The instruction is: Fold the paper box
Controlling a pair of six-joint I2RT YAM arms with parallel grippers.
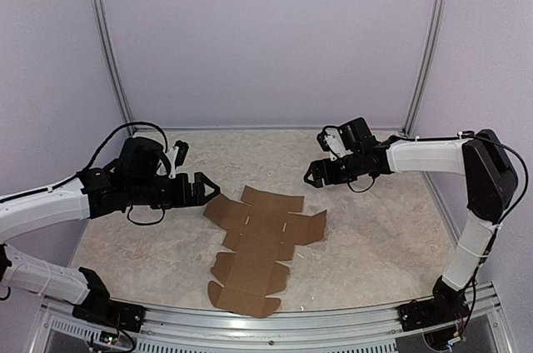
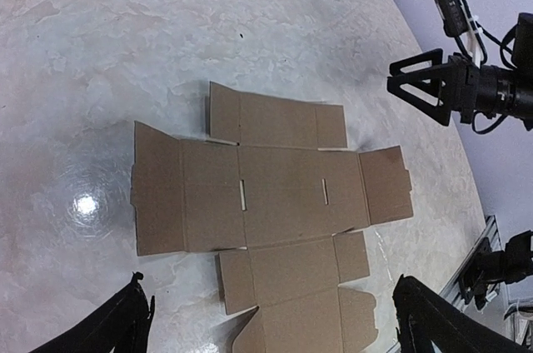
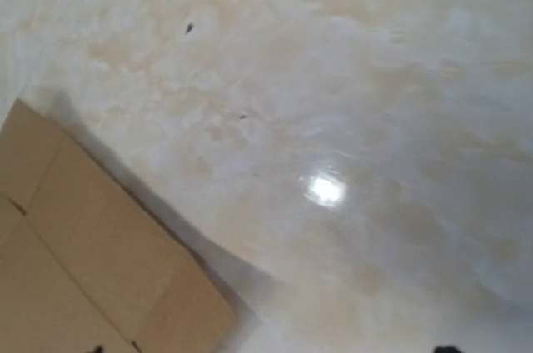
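Observation:
The paper box is a flat brown die-cut cardboard sheet with flaps and tabs, lying unfolded on the table's middle. It lies in the middle and lower part of the left wrist view, and one flap shows at the lower left of the right wrist view. My left gripper is open and empty, hovering just left of the sheet's far left corner; its dark fingertips frame the sheet from above. My right gripper is open and empty, above the table just past the sheet's far right flap; it also shows in the left wrist view.
The marbled beige tabletop is ringed by pale walls with metal uprights. An aluminium rail runs along the near edge, close to the sheet's nearest flap. The arm bases stand at both near corners.

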